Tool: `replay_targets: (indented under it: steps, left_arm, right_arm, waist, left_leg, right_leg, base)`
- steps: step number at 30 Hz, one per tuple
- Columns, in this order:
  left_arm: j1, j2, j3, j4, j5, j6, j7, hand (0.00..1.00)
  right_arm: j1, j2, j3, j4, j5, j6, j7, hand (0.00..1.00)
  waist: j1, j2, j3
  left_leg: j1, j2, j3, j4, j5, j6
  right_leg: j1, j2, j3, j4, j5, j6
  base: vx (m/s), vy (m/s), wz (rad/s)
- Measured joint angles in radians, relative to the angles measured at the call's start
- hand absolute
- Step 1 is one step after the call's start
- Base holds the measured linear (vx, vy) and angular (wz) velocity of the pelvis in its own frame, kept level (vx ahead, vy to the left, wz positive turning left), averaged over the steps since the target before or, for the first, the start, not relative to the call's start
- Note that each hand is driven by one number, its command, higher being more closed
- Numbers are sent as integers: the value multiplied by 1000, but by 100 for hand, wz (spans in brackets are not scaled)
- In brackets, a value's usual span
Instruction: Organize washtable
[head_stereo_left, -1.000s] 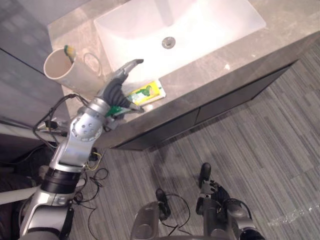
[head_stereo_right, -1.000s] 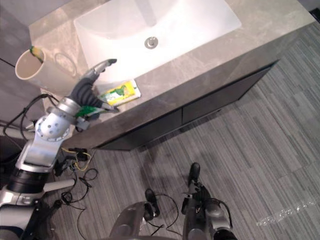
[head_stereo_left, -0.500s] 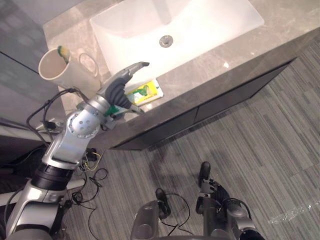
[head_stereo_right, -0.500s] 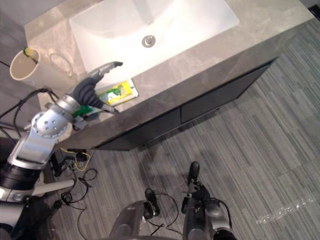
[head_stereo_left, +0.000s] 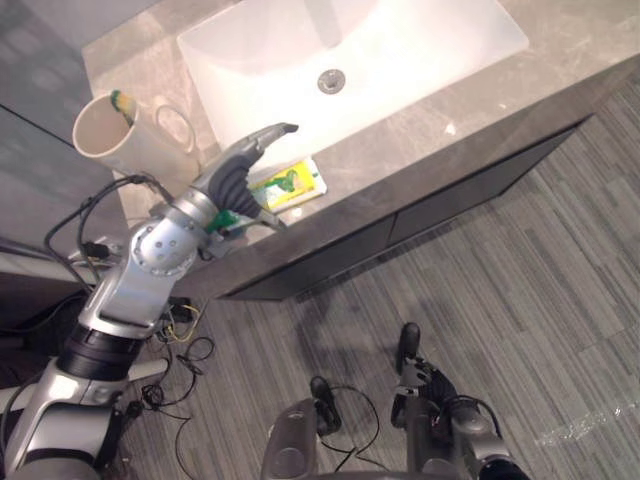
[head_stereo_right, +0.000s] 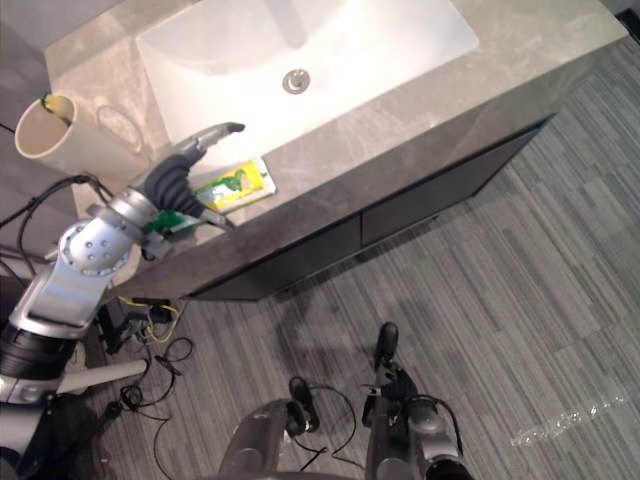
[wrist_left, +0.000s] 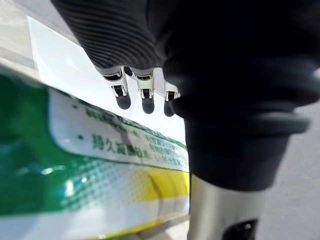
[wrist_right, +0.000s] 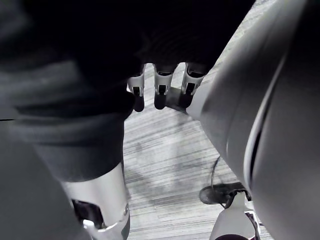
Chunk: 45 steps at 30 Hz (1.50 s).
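Note:
A yellow and green packet (head_stereo_left: 292, 183) lies flat on the grey stone counter (head_stereo_left: 480, 110), between the white sink basin (head_stereo_left: 420, 45) and the counter's front edge. My left hand (head_stereo_left: 236, 176) hovers over the packet's left end, open, with straight fingers pointing over the basin's rim. The thumb (head_stereo_left: 262, 214) reaches along the packet's near side. Close under the left hand's fingertips (wrist_left: 145, 102) the packet (wrist_left: 100, 165) shows, with nothing curled round it. A cream mug (head_stereo_left: 125, 145) holding a green-tipped stick (head_stereo_left: 124, 103) stands at the counter's left end. My right hand (head_stereo_left: 425, 390) hangs low over the floor, relaxed.
The basin has a round metal drain (head_stereo_left: 331, 80). Dark cabinet doors (head_stereo_left: 470, 195) run below the counter's front edge. Grey striped flooring (head_stereo_left: 540, 320) spreads in front of the cabinet.
The whole view has shifted slightly. My left hand's fingers have stayed open over the packet. The packet and mug stay in place.

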Motion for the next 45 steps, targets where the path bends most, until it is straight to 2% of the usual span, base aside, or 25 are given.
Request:
replay_targets:
  steps: [4, 5, 11, 17, 25, 29, 34, 45]
  left_arm:
    - [0, 0, 11, 0, 4, 2, 3, 0]
    - [0, -1, 14, 0, 5, 2, 5, 100]
    - [12, -11, 27, 1, 18, 6, 6, 100]
    - [32, -61, 82, 7, 70, 23, 44, 100]
    - [62, -88, 136, -29, 128, 7, 46, 100]
    - [99, -95, 153, -55, 175, -28, 59, 100]
    - [128, -98, 154, -86, 199, -43, 70, 100]
    - [171, -210, 191, -139, 194, -46, 135, 100]
  right_arm:
    - [0, 1, 8, -11, 0, 1, 1, 0]
    - [0, 1, 8, -13, 0, 1, 1, 0]
    - [3, 2, 9, -18, 0, 3, 1, 0]
    - [5, 3, 9, -36, 1, 3, 1, 0]
    - [9, 1, 8, -112, 24, 3, 1, 0]
    - [37, -4, 3, -177, 33, -1, -1, 0]
    - [44, -6, -3, -187, 33, -11, -4, 0]
    - [48, 29, -45, -128, 32, -27, -4, 0]
  waist:
    - [0, 0, 0]
    - [0, 0, 0]
    - [3, 0, 0]
    - [-1, -1, 3]
    - [3, -2, 29]
    - [6, -6, 32]
    - [1, -9, 34]
    - [-5, -24, 43]
  left_leg:
    - [-8, 0, 0, 1, 0, 0]
    - [-10, 0, 0, 1, 0, 0]
    - [-13, 1, 0, 1, 0, 0]
    - [-17, 4, 2, 2, 0, 0]
    - [-45, 14, 7, 19, -7, -1]
    - [-47, 17, 19, 22, -11, -2]
    - [-48, 18, 22, 27, -17, 0]
    - [-33, 0, 5, 13, -18, 2]
  right_leg:
    - [-8, 0, 0, 0, 1, -1]
    - [-11, 0, 1, 0, 1, -1]
    - [-12, 0, 0, 0, 1, -1]
    - [-16, 3, 0, 0, 1, -2]
    - [-39, 10, 11, 0, 1, -4]
    - [-47, 13, 23, 0, 2, -5]
    - [-48, 14, 26, 0, 2, -4]
    - [-39, 6, 26, 0, 8, 2]
  base:
    - [29, 36, -1]
    - [38, 38, -3]
    - [36, 39, 1]
    - [37, 37, -1]
    - [16, 18, -2]
    - [41, 39, -8]
    - [35, 39, -2]
    - [58, 54, 1]
